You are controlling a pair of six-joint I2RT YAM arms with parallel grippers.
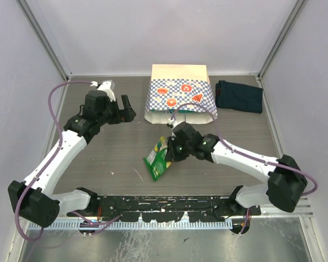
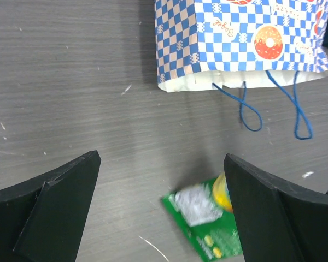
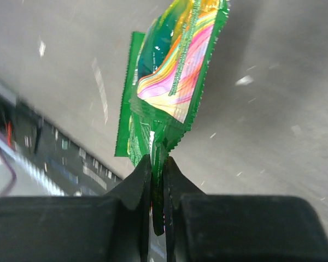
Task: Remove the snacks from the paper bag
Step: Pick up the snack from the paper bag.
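Snack packet [image 3: 169,82] clamped in right jaws; left jaws gape near "Bage"-lettered paper bag [image 2: 235,43].

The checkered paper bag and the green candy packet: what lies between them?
The paper bag's thin blue cord handles, then bare grey table before the green candy packet; left wrist view shows it.

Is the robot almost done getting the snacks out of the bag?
Early on, it seems. A green packet is out, pinched in the right gripper, clear of the bag. The left gripper is open, holding nothing. The paper bag hides whatever remains inside.
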